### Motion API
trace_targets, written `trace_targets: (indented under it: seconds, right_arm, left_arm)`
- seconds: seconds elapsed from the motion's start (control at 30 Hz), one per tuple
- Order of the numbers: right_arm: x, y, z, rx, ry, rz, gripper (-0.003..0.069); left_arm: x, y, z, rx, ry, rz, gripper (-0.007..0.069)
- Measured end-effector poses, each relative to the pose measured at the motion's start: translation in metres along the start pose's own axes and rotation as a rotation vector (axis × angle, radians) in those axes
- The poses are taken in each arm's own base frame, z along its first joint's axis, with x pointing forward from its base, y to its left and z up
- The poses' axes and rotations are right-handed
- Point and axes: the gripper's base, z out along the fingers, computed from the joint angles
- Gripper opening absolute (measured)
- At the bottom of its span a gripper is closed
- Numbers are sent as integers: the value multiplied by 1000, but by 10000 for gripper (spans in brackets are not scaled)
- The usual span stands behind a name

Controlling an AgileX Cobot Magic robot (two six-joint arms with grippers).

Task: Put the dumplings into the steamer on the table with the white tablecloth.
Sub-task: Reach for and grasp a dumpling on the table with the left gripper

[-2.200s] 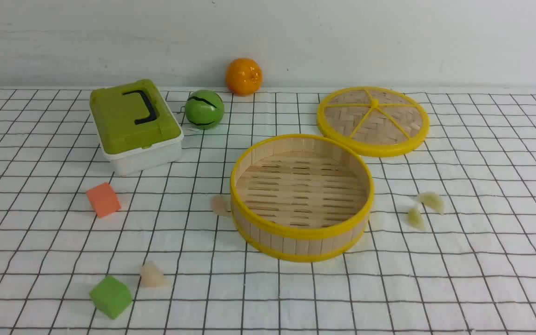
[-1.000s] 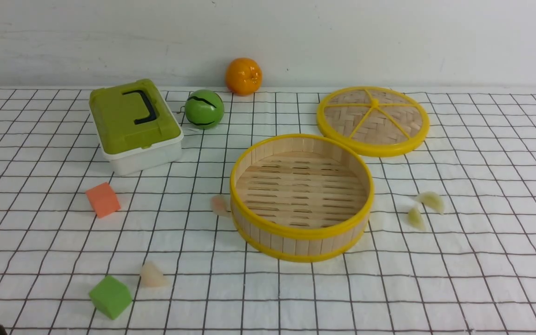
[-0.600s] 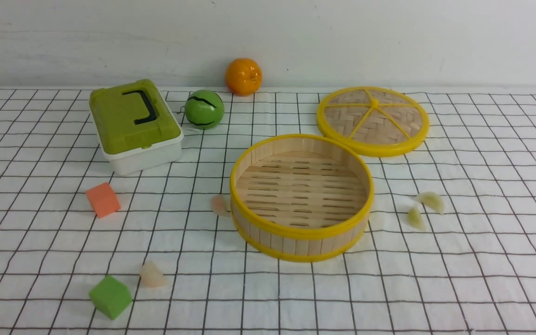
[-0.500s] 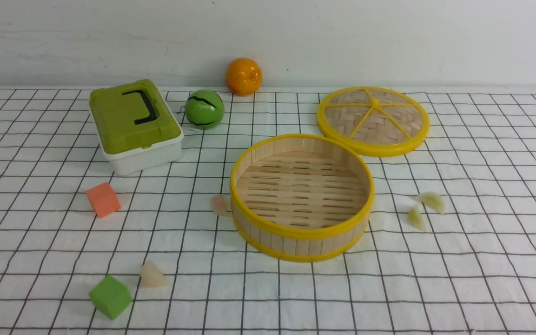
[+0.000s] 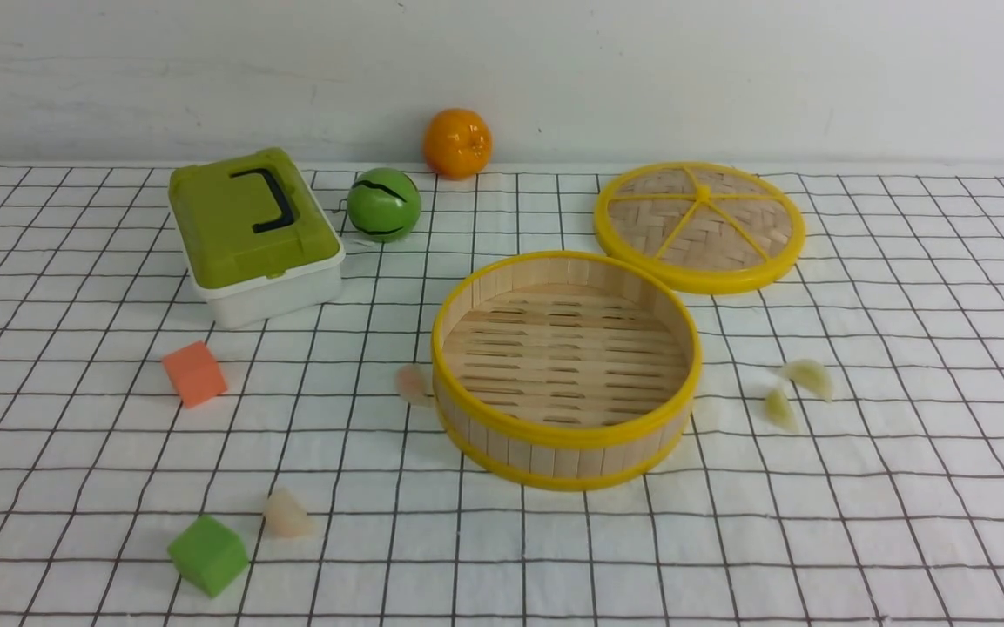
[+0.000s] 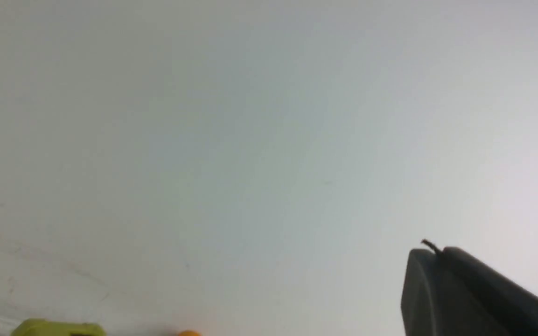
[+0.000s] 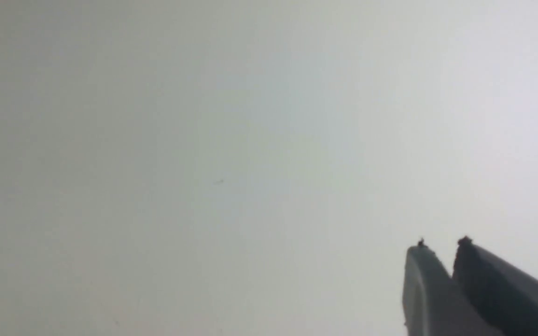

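Observation:
The steamer (image 5: pixel 566 440), a round bamboo basket with yellow rims, stands empty at mid-table on the white tablecloth (image 5: pixel 902 488). Four dumplings lie on the cloth. One pinkish dumpling (image 5: pixel 412 383) touches the steamer's left wall and another (image 5: pixel 286 514) lies next to the green cube. Two greenish dumplings (image 5: pixel 808 376) (image 5: pixel 778 407) lie to the steamer's right. Neither gripper shows in the front view. In its wrist view, my left gripper (image 6: pixel 439 252) is shut and empty, facing the wall. My right gripper (image 7: pixel 441 247) has its fingers together, only the tips slightly apart, holding nothing.
The woven yellow-rimmed lid (image 5: pixel 698 225) lies flat behind the steamer. A green-lidded white box (image 5: pixel 251 228), a green ball (image 5: pixel 383 204) and an orange (image 5: pixel 456 142) sit at the back left. An orange cube (image 5: pixel 194 373) and a green cube (image 5: pixel 207 554) lie front left.
A dark tip that showed at the front view's lower left corner a second ago is gone. Nothing on the table has moved.

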Motion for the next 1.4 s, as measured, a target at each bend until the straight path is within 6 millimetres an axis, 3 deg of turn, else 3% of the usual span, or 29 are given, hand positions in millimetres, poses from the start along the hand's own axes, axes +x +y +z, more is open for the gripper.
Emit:
trace_targets:
  seconds: [0.1,0.17,0.23,0.27,0.3,0.4,0.47,0.53,0.67,0.73,0.8,0.97,1.2,1.4]
  right_arm:
    - [-6,0,13,9,72,-4,-15]
    - [-1,-2,23,25,211,-7,-13]
    - [13,-4,32,56,464,-6,-8]
    - [15,-4,34,59,496,-6,-8]
    - [25,-6,39,81,681,-6,-7]
    - [38,-9,48,119,1005,-4,-8]
    - [42,-9,50,129,1101,-4,-6]
    - [55,-11,57,151,1308,4,-5]
    - [82,-9,63,164,1509,70,-5]
    - [88,-8,64,162,1534,88,-5]
    - [99,-6,69,139,1557,116,-3]
    - [107,0,73,74,1569,169,-4]
    - [106,8,76,-35,1546,188,-1]
    - [106,8,77,-48,1536,188,2]
  left_arm:
    - [-2,0,28,-45,82,31,-13]
    - [9,6,48,-84,161,36,-13]
    - [32,19,72,-157,297,32,-13]
    - [34,20,73,-165,310,29,-13]
    - [45,27,86,-224,404,9,-13]
    - [65,32,114,-356,646,-23,-13]
    - [70,31,123,-386,725,-18,-13]
    - [87,26,143,-431,917,24,-13]
    - [129,23,173,-467,1160,87,-13]
    - [143,25,182,-476,1206,95,-13]
    - [173,30,204,-499,1272,87,-11]
    - [206,37,235,-520,1308,72,46]
    - [251,45,280,-498,1307,76,321]
    - [293,59,307,-510,1334,91,377]
